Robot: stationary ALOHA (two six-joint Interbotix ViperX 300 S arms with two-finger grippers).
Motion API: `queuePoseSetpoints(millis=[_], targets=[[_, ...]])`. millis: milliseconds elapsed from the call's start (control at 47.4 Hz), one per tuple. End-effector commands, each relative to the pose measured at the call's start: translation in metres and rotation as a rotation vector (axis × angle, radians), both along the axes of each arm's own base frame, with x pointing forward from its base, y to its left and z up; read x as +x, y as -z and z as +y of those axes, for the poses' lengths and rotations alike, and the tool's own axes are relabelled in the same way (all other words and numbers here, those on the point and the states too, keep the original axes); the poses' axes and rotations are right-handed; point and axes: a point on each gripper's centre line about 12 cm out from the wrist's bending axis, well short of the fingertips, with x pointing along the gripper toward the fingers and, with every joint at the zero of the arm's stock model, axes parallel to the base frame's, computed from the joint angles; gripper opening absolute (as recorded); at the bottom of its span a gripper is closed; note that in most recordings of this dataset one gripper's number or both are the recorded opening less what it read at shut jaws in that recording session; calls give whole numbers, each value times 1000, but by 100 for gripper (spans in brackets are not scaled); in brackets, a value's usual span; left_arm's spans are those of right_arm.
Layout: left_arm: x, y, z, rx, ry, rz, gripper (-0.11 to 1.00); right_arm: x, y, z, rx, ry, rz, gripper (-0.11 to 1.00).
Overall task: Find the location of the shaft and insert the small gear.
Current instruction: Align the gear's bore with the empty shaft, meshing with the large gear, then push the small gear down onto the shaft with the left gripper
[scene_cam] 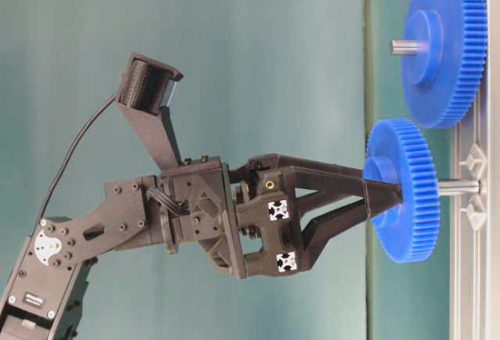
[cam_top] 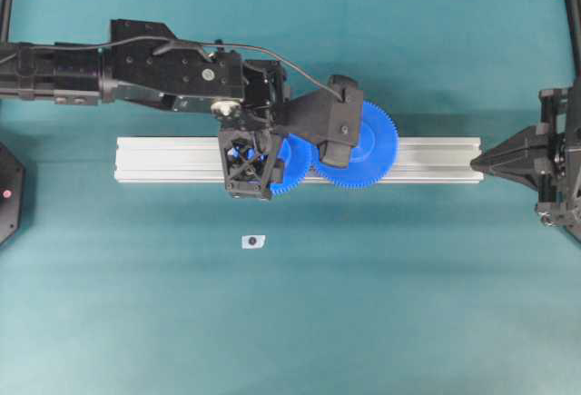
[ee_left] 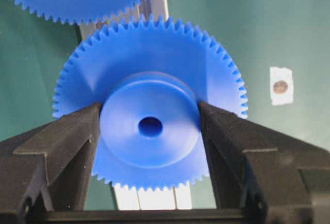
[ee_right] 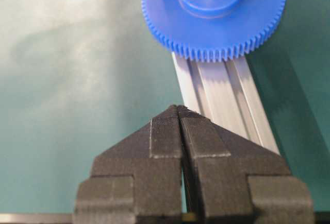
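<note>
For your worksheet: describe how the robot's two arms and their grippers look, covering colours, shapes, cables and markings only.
Both arms are matt black. The left gripper has long tapering fingers, two small white squares with black crosses, a black ribbed camera box on a slanted bracket, and a thin black cable arching over the arm. The right gripper has wedge-shaped fingers with finely ribbed tips.

Both arms are matte black. The left arm [scene_cam: 117, 230] consists of bolted plates with visible screw heads and a white round joint insert. A black cable [scene_cam: 74, 156] runs to a ribbed camera housing [scene_cam: 148, 84] on an angled bracket. Two white-and-black square markers [scene_cam: 279, 210] sit on the gripper body. The fingers [ee_right: 165, 131] are wedge-shaped with finely ribbed faces.
</note>
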Motion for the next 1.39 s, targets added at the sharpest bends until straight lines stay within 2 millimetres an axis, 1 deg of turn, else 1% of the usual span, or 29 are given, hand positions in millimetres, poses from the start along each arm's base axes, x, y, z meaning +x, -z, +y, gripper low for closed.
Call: queuePoseSetpoints(millis=[0, 169, 401, 886, 1139, 1329, 1371], targets=[[4, -18, 11, 13, -16, -42, 63, 3, -4, -1, 5, 9, -13, -1], [9, -21, 12, 15, -13, -51, 63, 3, -5, -1, 5, 9, -17, -1], [6, -19, 12, 12, -10, -23, 63, 3, -5, -1, 5, 9, -16, -1], [11, -23, 9, 14, -7, -55, 63, 3, -6, -1, 5, 9, -19, -1], [12, -22, 1, 11, 3, -54, 63, 4, -6, -1, 5, 8, -20, -1], [11, -19, 0, 9, 0, -47, 64, 4, -6, -1, 5, 8, -20, -1], [12, -19, -1, 9, -1, -49, 67, 4, -6, -1, 5, 9, -19, -1]])
